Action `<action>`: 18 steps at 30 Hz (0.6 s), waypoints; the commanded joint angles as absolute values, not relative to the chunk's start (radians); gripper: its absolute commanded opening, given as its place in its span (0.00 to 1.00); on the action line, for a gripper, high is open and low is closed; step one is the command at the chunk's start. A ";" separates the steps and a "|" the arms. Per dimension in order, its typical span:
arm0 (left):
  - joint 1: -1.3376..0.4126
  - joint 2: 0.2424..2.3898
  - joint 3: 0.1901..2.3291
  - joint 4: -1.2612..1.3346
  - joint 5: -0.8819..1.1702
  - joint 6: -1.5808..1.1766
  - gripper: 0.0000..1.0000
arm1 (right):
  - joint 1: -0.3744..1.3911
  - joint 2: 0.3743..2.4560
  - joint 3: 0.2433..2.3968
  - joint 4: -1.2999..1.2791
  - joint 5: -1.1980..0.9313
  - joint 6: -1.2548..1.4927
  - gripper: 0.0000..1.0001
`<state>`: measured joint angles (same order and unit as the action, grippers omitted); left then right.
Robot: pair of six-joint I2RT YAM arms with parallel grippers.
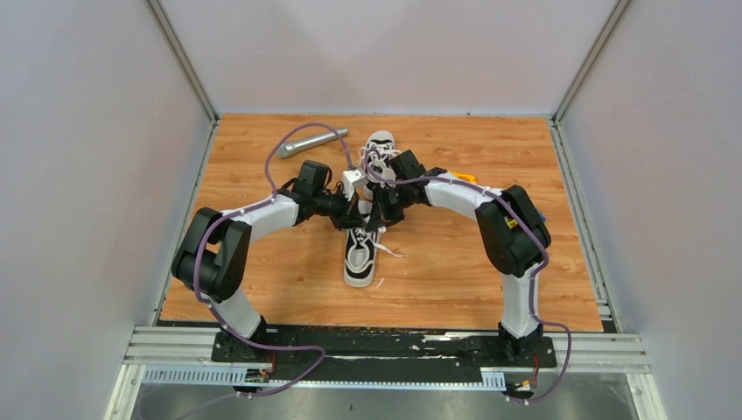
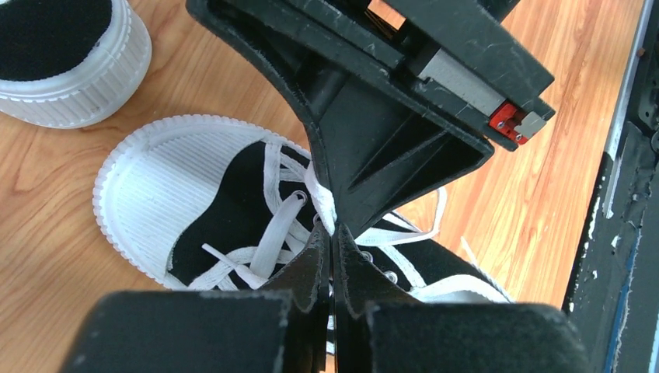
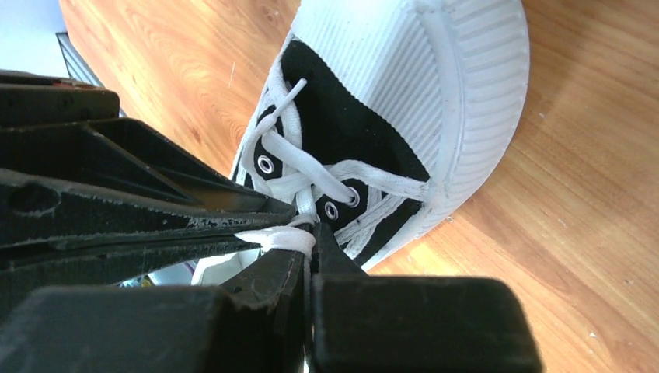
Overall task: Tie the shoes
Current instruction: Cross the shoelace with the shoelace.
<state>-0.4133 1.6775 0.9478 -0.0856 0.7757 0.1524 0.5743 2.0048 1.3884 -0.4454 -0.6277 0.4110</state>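
Two black-and-white shoes lie mid-table, one nearer (image 1: 359, 255) and one farther (image 1: 381, 147). My left gripper (image 1: 354, 210) and right gripper (image 1: 381, 208) meet tip to tip just above the nearer shoe's far end. In the left wrist view my left gripper (image 2: 332, 230) is shut on a white lace (image 2: 322, 199) over a shoe (image 2: 155, 194); the right gripper's body fills the space above it. In the right wrist view my right gripper (image 3: 311, 238) is shut on a loop of lace (image 3: 278, 239) beside the shoe's white toe cap (image 3: 435, 78).
A grey metal cylinder (image 1: 311, 142) lies on the wooden table (image 1: 262, 262) at the back left. A small orange object (image 1: 466, 178) shows behind the right arm. The second shoe's rounded white end (image 2: 70, 70) lies close by. White walls enclose three sides.
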 commanded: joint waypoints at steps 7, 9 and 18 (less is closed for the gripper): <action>-0.450 1.668 0.965 -0.071 0.739 0.169 0.00 | 0.558 2.021 1.418 -0.449 -0.437 0.616 0.02; -0.453 1.668 0.963 -0.068 0.706 0.166 0.00 | 0.553 2.013 1.412 -0.456 -0.441 0.639 0.09; -0.456 1.678 0.932 -0.008 0.669 0.134 0.00 | 0.554 1.990 1.384 -0.449 -0.524 0.641 0.31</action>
